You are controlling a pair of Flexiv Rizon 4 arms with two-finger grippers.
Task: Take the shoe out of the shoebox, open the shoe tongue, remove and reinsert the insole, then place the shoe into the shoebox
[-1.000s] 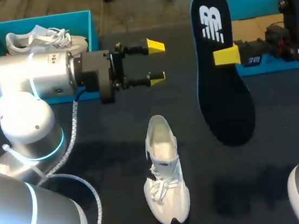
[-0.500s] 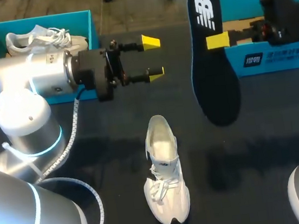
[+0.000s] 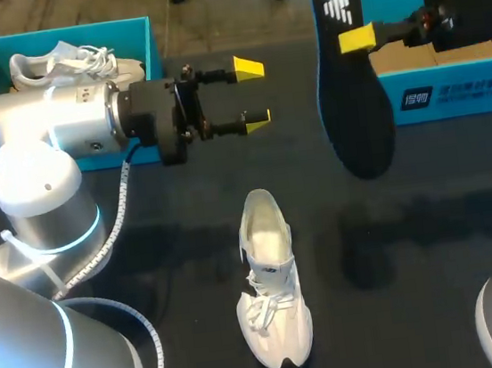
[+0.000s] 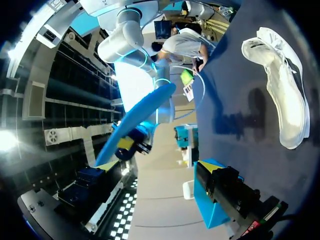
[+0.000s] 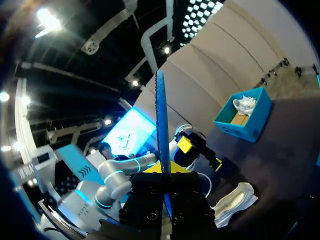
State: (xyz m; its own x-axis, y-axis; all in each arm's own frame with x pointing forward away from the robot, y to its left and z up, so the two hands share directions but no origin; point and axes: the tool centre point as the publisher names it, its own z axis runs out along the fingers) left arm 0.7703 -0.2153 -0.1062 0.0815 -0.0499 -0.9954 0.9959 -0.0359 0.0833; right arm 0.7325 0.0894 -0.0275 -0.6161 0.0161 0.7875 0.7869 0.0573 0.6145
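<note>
Left gripper [image 3: 252,95] stood wide and empty at upper centre-left, white shoe [image 3: 271,280] lay on the worktop [image 3: 447,213] at lower centre, well apart from it, dark insole [image 3: 353,108] hung clamped in right gripper [image 3: 354,39], upper right, before the shoebox [image 3: 455,94].

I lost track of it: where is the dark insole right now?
Head view: the insole hangs in the air at the right, held by the right tool, by the right shoebox.

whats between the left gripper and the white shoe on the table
Nothing: in the head view only bare black table separates the left gripper from the white shoe; the insole hangs aside in the right gripper.
</note>
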